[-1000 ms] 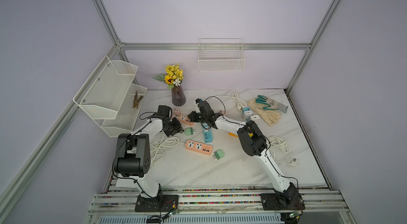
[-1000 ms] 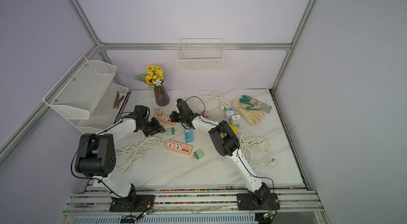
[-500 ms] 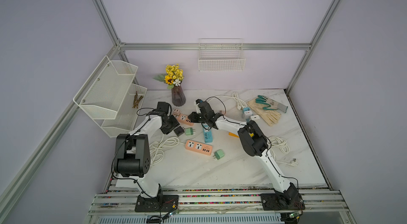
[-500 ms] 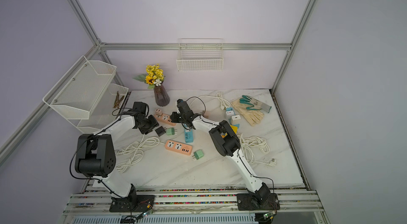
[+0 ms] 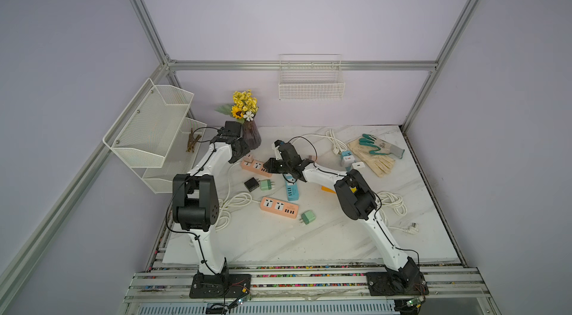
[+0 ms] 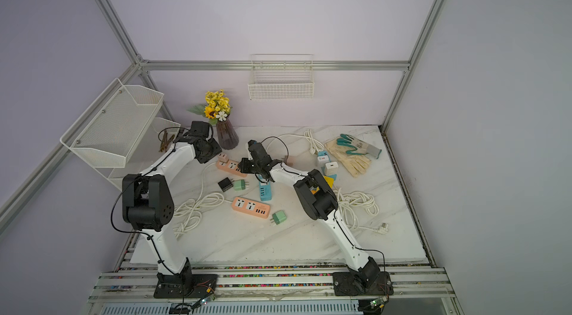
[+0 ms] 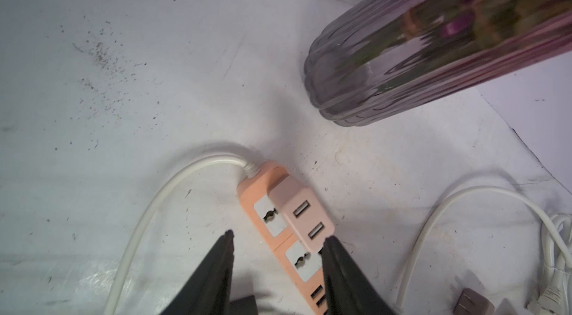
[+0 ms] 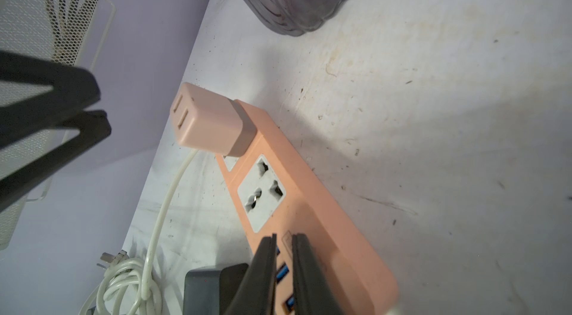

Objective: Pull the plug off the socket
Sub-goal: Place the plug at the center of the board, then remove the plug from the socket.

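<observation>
The left end effector (image 7: 278, 239) is held open over the orange power strip (image 7: 252, 197), and nothing is gripped by it. One finger is seen beside the strip's long edge. The other is seen at the corner of the pink plug (image 7: 305, 217), though contact cannot be judged. The pink plug is seated in the strip's socket nearest the cord end, so it is taken as not yet pulled.

The right end effector (image 8: 283, 239) is almost closed, with only a slit left and nothing seen in it. Its tips are set on the strip's USB end, apparently to pin the strip to the bench (image 8: 433, 96).

Several failures can be expected from here:
- If the left jaws are closed off-centre, the plug's smooth, rounded faces could slip out.
- If the pull is angled, the prongs may bind and the strip's cord end may be levered up, since the strip is pinned only at its far end.
- The vase (image 7: 402, 65), standing just beyond the strip's cord end, could be struck by a rising wrist.
</observation>
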Robot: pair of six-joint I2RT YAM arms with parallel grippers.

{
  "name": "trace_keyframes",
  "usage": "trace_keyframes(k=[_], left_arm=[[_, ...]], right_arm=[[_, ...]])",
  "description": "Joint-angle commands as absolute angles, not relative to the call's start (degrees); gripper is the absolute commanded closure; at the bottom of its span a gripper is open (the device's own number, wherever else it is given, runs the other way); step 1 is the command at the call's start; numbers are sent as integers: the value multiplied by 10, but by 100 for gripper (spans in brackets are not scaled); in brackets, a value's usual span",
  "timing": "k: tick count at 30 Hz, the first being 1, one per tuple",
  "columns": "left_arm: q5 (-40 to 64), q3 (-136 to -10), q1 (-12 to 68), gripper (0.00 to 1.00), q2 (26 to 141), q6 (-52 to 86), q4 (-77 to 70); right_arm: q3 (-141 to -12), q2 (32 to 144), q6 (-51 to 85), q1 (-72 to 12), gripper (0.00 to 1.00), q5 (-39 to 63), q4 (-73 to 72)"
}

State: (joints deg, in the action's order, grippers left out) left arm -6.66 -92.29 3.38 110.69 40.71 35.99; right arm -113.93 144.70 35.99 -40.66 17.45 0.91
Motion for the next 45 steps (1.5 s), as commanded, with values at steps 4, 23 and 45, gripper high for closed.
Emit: trace_keyframes(k=[4,23,45], left_arm=[[-56,-992,77,45,1154,68,367],[-39,-1009,47,23,1194,-156,385],[1,-995,33,35,1216,-181,398]], right_arm=[[-1135,1467,359,-413,83,178,57],[-1133,1477,367,-417,82,173,56],[-1134,1478,363,-420,82,169,62]])
